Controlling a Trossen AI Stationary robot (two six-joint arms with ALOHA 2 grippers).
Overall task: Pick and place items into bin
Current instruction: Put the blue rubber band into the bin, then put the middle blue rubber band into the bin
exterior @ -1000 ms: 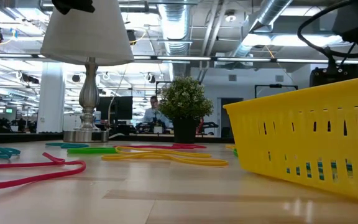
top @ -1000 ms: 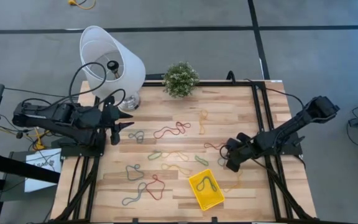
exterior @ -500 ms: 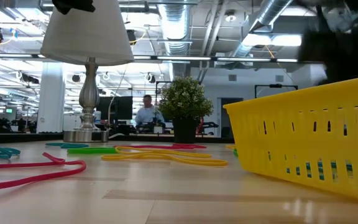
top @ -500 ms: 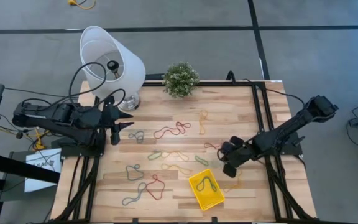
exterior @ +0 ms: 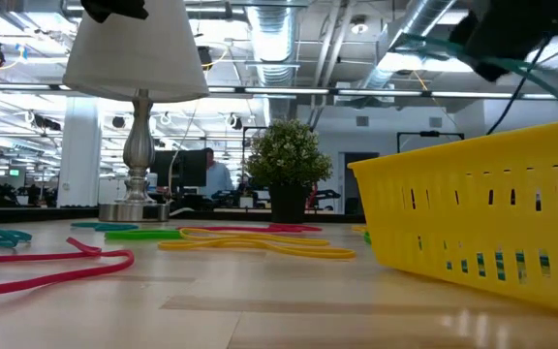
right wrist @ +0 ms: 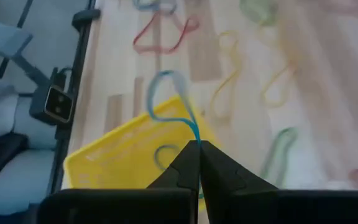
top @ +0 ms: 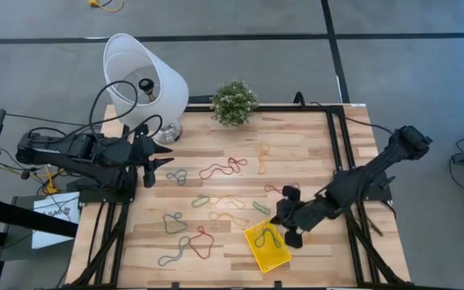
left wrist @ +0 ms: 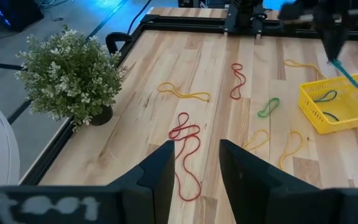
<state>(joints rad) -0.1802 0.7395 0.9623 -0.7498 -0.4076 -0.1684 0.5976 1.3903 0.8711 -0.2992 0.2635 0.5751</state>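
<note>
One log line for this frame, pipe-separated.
right end effector shut on blue loop | above yellow bin rim | left end effector open, parked near lamp

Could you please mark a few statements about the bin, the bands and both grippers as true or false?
1. The right gripper is shut on a blue band. True.
2. The yellow bin holds no bands. False: at least one loop lies in it.
3. The left gripper grips a red band. False: it is open and holds nothing, near the lamp.
4. The right gripper hangs beside the bin. True.
5. The plant stands at the table's far edge. True.
</note>
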